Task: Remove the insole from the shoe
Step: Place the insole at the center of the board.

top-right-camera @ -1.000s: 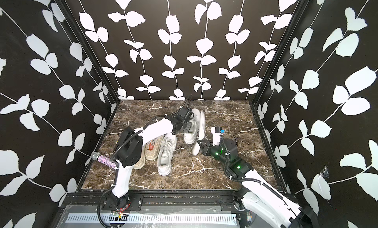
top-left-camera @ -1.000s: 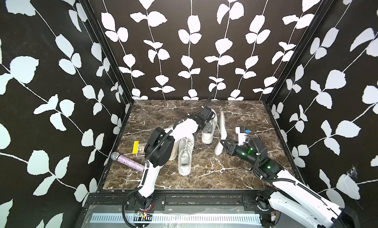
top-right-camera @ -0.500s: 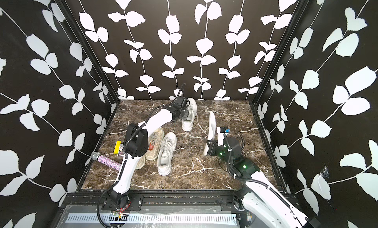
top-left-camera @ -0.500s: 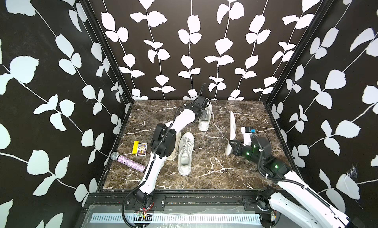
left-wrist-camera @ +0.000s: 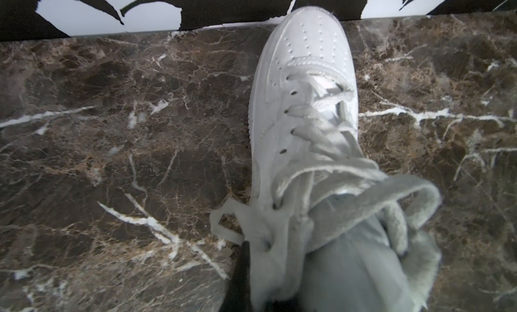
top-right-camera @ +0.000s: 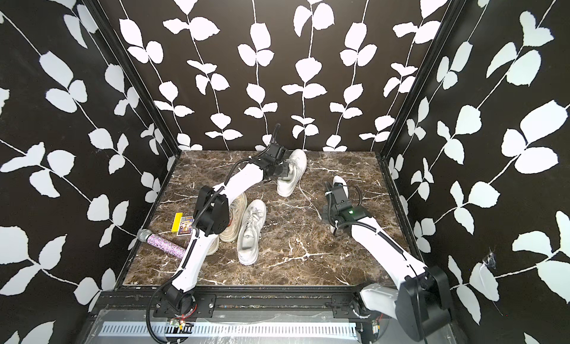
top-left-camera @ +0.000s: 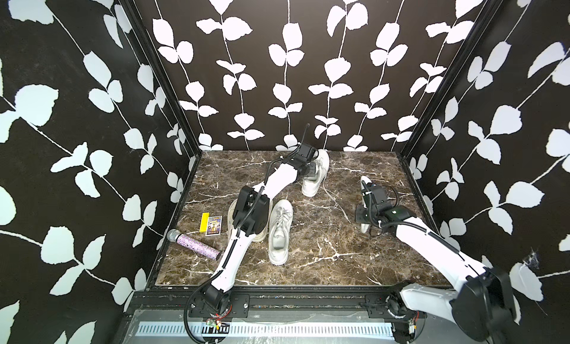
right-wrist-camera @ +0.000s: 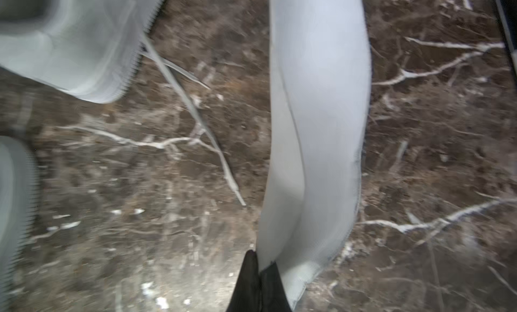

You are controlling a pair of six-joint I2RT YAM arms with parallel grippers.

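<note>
Right of the table [top-left-camera: 324, 250], the right pincer [right-wrist-camera: 258, 268] is clenched on one end of the insole [right-wrist-camera: 316, 128] — held well clear of the shoe, so removal looks done. Farther back, by the wall, the left pincer [top-left-camera: 312, 170] clamps the shoe [top-left-camera: 317, 185] by its collar — likely anchoring it.
</note>
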